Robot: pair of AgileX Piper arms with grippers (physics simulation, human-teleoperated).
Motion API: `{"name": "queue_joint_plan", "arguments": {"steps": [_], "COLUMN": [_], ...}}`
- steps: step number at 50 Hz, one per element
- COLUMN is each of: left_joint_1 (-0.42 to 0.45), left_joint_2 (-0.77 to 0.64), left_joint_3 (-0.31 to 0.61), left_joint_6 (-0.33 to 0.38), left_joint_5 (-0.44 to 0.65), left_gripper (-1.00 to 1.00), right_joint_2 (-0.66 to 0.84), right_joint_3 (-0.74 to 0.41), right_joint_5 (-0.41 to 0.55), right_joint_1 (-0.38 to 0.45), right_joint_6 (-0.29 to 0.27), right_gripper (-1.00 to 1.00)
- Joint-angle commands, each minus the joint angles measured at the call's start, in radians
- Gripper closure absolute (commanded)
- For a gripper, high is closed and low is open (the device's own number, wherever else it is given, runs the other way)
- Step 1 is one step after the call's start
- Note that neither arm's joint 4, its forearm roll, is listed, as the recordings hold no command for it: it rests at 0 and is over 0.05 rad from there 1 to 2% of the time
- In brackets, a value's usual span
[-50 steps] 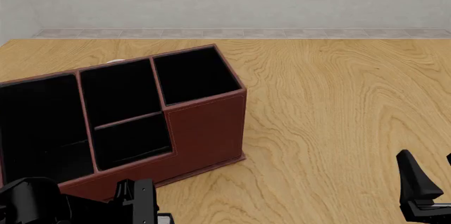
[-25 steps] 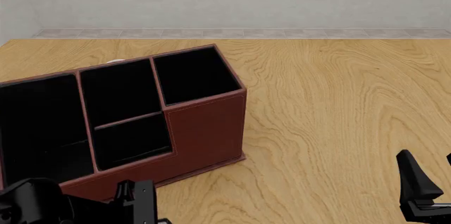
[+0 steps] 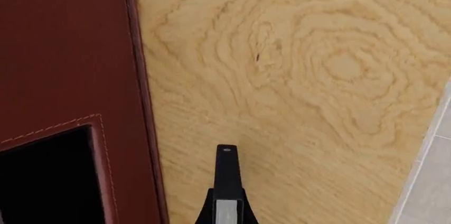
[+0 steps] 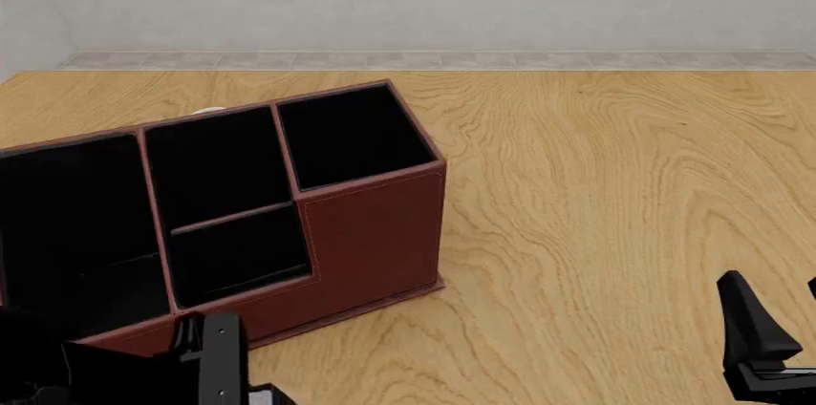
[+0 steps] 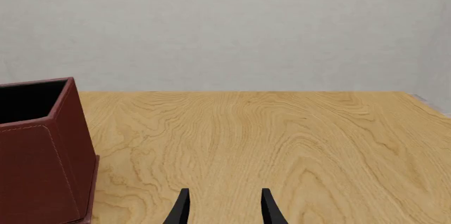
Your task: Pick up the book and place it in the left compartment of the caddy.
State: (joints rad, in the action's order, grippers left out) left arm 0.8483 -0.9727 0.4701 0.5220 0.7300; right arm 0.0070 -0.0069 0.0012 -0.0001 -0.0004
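A: Front view: caddy [image 4: 255, 223] sits on the counter [image 4: 612, 195], far-left of frame, angled. Left compartment [image 4: 71, 223] reads black and, as far as I can see, has nothing in it. No book visible in this view.

B: Left wrist view agrees. Reddish-brown wall, stitched edge, bare wood grain beside it. No book there either. Could be hidden under the left arm at the bottom edge, could be out of frame; cannot tell.

A: Left tool [image 4: 210, 367]?

B: Low, right against the caddy's front wall. Only one finger [image 3: 227, 182] shows in its own camera, and the front view gives just black housing. Spread or pressed together: cannot tell. Nothing visibly held.

A: Right tool [image 5: 224, 205] sits at the counter's near right edge, well apart from the caddy. Fingers spread, bare wood showing between them, gripping nothing.

B: Progress, then?

A: My judgement: early. Book not seen in the compartment, not seen in either tool. Locating it, grasping, lifting, and setting it into the large end section all look outstanding.
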Motion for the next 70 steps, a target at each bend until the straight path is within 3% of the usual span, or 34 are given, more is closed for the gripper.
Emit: {"name": "queue_joint_plan", "arguments": {"steps": [1,9,13,26,39,45,46,50,51,59,61,67,70], "left_joint_1": [0.003,0.036,0.020,0.039,0.118,0.072,0.093,0.122,0.154,0.125,0.180,0.197,0.175], "left_joint_2": [0.104,0.166,0.211,0.283,0.245,0.263,0.254,0.251,0.242,0.266,0.258,0.278,0.296], "left_joint_3": [0.073,0.141,0.159,0.271,0.342,0.344,0.345,0.348,0.353,0.328,0.339,0.330,0.324], "left_joint_6": [-0.013,-0.073,-0.066,-0.186,-0.381,-0.427,-0.468,-0.523,-0.572,-0.601,-0.666,-0.722,-0.715], "left_joint_5": [0.144,0.259,0.314,0.484,0.490,0.490,0.490,0.490,0.490,0.490,0.490,0.490,0.490], "left_gripper": [1.00,1.00,1.00,1.00,1.00,1.00,1.00,1.00,1.00,1.00,1.00,1.00,1.00], "right_joint_2": [-0.001,-0.001,-0.001,-0.001,-0.001,-0.001,-0.001,-0.001,-0.001,-0.001,-0.001,-0.001,-0.001], "right_joint_3": [0.001,0.001,0.001,0.001,0.001,0.001,0.001,0.001,0.001,0.001,0.001,0.001,0.001], "right_joint_5": [0.000,0.000,0.000,0.000,0.000,0.000,0.000,0.000,0.000,0.000,0.000,0.000,0.000], "right_joint_1": [0.000,0.000,0.000,0.000,0.000,0.000,0.000,0.000,0.000,0.000,0.000,0.000,0.000], "right_joint_6": [0.000,0.000,0.000,0.000,0.000,0.000,0.000,0.000,0.000,0.000,0.000,0.000,0.000], "right_gripper": [-1.00,-1.00,-1.00,-1.00,-1.00,-1.00,-1.00,-1.00,-1.00,-1.00,-1.00,-1.00,-1.00]}}
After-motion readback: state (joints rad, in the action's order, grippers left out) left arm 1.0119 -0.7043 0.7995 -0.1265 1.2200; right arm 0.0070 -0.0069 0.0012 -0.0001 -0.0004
